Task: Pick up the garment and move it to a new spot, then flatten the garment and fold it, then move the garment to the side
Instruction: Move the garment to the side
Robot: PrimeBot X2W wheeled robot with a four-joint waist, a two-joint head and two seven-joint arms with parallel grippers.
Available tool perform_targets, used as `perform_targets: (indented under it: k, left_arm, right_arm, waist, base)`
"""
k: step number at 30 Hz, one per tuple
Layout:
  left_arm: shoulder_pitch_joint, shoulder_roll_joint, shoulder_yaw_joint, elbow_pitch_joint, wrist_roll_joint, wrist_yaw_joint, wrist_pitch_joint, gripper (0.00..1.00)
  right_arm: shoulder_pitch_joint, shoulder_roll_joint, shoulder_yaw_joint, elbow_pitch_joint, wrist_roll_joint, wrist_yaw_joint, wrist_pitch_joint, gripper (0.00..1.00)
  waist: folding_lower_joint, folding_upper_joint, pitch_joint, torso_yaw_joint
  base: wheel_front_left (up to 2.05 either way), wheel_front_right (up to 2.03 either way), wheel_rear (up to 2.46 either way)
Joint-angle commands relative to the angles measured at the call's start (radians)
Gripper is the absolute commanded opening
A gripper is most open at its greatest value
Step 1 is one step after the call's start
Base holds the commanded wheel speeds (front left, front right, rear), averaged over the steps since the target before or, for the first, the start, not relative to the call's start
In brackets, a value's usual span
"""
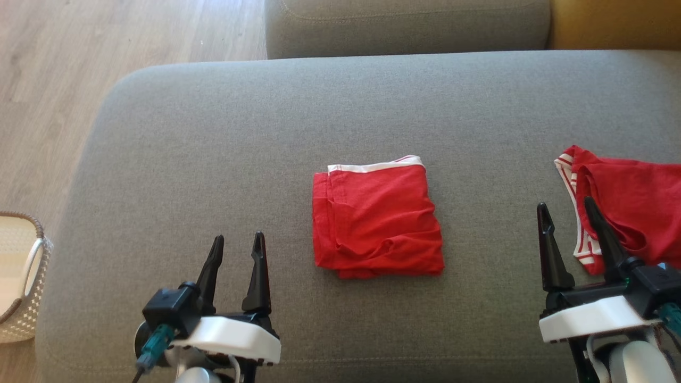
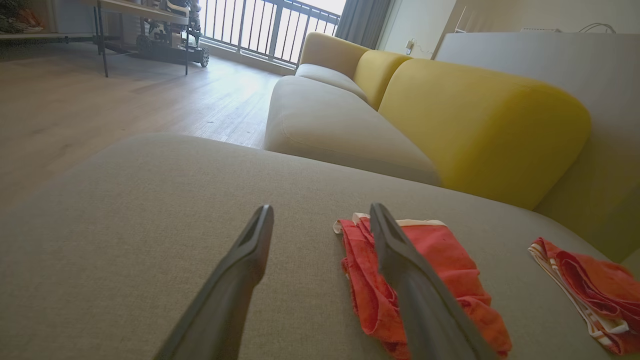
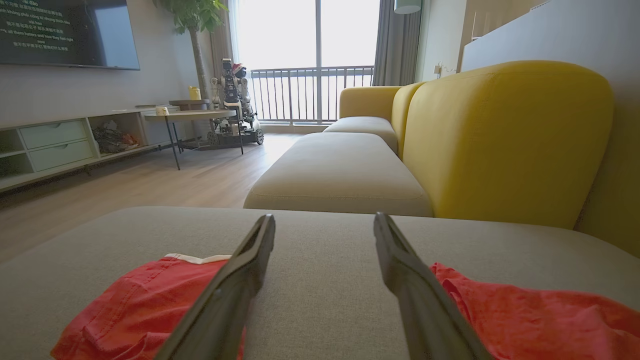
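Your left gripper [image 1: 239, 235] and right gripper [image 1: 565, 202] both stood apart and empty over the sofa cushion [image 1: 213, 133], with the folded garment [image 1: 378, 218] lying between them, nearer the left. To shift it aside unspoiled, you likely needed to pinch every layer at one edge, clear of the second red garment [image 1: 633, 202] just beside the right gripper.

Red garments, two: folded garment [image 1: 378, 218] at the near seat's [image 3: 325, 240] middle, loose garment [image 1: 633, 207] at its right edge. Grippers, two, with two fingers each: left gripper [image 1: 238, 236], right gripper [image 1: 565, 202]; basket [image 1: 26, 319], one, off the seat's left edge. Grey seats, three in a row, counting middle seat [image 3: 340, 170] and far seat [image 3: 362, 125]; yellow backs, three: near back [image 3: 505, 140], middle back [image 3: 407, 110], far back [image 3: 365, 97]; one TV [image 3: 70, 32], one table [image 3: 190, 115], one plant [image 3: 192, 15], one other robot [image 3: 232, 95].
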Motion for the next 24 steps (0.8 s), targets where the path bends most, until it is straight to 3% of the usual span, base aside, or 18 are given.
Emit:
perform_targets:
  k: [1,10,24]
  left_arm:
    - [-0.045,0.004,0.027,-0.035,0.010,0.000,-0.005,1.00]
    - [-0.066,0.004,0.015,-0.040,0.010,-0.003,-0.005,1.00]
    - [-0.119,0.004,-0.009,-0.040,-0.001,0.000,-0.005,1.00]
  right_arm:
    - [-0.037,-0.003,0.020,-0.031,0.000,0.000,-0.009,1.00]
    - [-0.064,-0.003,0.037,0.028,0.072,0.000,-0.009,1.00]
    - [-0.264,-0.012,0.174,0.330,0.259,0.000,0.063,1.00]
  waist:
    - [0.0000,0.0000,0.004,0.001]
    - [0.0000,0.0000,0.052,0.029]
    - [0.0000,0.0000,0.150,0.113]
  base:
    - [0.00,0.00,0.00]
    - [0.00,0.00,0.00]
    - [0.00,0.00,0.00]
